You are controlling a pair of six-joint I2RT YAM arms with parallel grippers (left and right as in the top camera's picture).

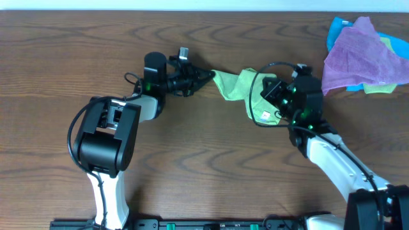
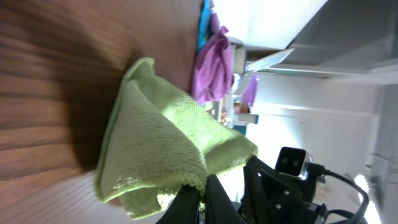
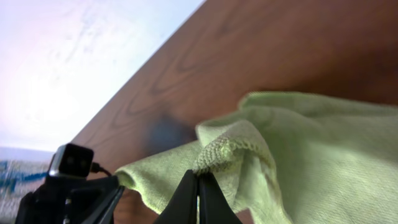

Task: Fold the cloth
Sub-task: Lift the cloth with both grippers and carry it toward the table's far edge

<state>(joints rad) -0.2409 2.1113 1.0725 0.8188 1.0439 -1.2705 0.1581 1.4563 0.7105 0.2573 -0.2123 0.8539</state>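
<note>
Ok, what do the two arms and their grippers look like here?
Both arms match: the left arm and right arm have white links, blocky black joint housings, small green lights and looping black cables. The left gripper and right gripper each have two slim, tapered black fingers. No markings are legible.

The right end effector (image 1: 268,85) hides part of the cloth (image 1: 231,84)

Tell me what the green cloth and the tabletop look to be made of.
Green cloth: likely microfibre or terry-like fabric, matte, with fuzzy looped texture and a stitched edge. Tabletop: dark brown wood or wood-look laminate, showing grain lines and slight sheen; which, I cannot tell.
</note>
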